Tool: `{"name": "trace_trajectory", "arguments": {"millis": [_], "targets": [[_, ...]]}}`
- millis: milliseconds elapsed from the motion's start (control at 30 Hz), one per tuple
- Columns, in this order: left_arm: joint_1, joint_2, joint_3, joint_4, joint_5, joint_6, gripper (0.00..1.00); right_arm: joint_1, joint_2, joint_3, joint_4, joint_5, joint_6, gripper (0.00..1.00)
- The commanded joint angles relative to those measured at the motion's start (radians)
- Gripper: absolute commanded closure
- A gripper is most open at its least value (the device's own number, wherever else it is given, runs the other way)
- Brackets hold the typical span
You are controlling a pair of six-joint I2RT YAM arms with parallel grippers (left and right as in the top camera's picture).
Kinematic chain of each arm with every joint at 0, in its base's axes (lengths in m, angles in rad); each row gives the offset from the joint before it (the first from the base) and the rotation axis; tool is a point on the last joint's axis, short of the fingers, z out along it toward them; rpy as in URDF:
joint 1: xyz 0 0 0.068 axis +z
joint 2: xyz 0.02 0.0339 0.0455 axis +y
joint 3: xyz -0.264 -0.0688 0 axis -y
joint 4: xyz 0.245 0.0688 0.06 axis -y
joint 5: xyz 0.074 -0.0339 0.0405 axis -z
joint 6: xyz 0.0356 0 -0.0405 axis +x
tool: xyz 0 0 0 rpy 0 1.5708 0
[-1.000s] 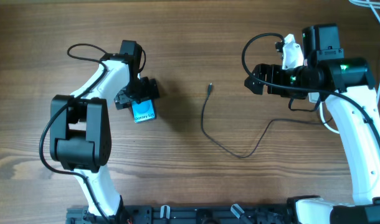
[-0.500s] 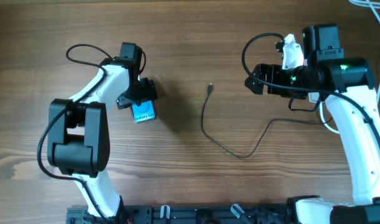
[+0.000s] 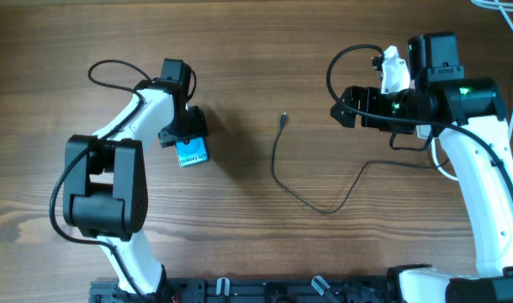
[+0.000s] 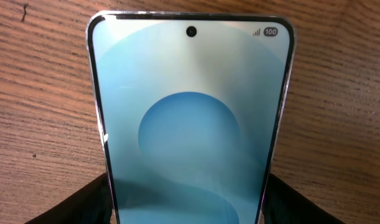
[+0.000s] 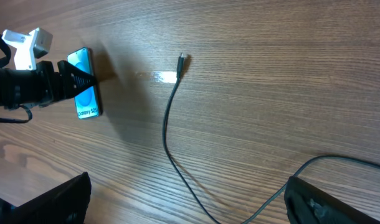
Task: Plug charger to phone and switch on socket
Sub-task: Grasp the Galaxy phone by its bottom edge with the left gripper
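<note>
The phone point(image 3: 193, 153) lies flat on the wooden table, its teal-and-white screen facing up. My left gripper point(image 3: 187, 137) straddles the phone's far end. In the left wrist view the phone point(image 4: 190, 118) fills the frame, and the left gripper point(image 4: 190, 210) has a dark finger point(image 4: 78, 205) pressed against each long edge. The charger point(image 3: 277, 168) is a thin black cable curving across mid-table, its plug tip point(image 3: 283, 119) lying free. My right gripper point(image 3: 339, 108) hovers open to the right of the tip, nothing between its fingers. In the right wrist view the charger point(image 5: 168, 127) runs ahead of the right gripper point(image 5: 190, 202). The socket is out of view.
A white cable point(image 3: 494, 8) crosses the table's top right corner. Bare wood lies between the phone and the charger. The arm bases stand along the front edge point(image 3: 265, 290).
The left gripper's fingers have closed in onto the phone's sides, and the phone has shifted slightly left. The right arm and the charger have not moved.
</note>
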Motion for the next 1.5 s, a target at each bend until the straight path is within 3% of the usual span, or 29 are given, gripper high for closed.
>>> {"name": "trace_trajectory", "arguments": {"millis": [0,400,700,1200,1467], "targets": [[0.001,0.069,0.006,-0.061,0.038,0.005,0.32,0.002,0.012,0.009,0.008,0.011,-0.017,0.0],[0.001,0.066,0.22,-0.266,0.043,-0.003,0.32,0.002,0.012,0.009,0.01,0.011,-0.018,0.0],[0.001,0.045,0.271,-0.319,0.055,-0.022,0.34,0.002,0.012,0.009,0.016,0.011,-0.019,0.0],[0.001,-0.016,0.271,-0.318,0.126,-0.079,0.67,0.002,0.012,0.009,0.016,0.011,-0.018,0.0],[0.001,-0.016,0.271,-0.317,0.28,-0.079,0.68,0.002,0.012,0.009,0.016,0.011,-0.018,0.0]]}}
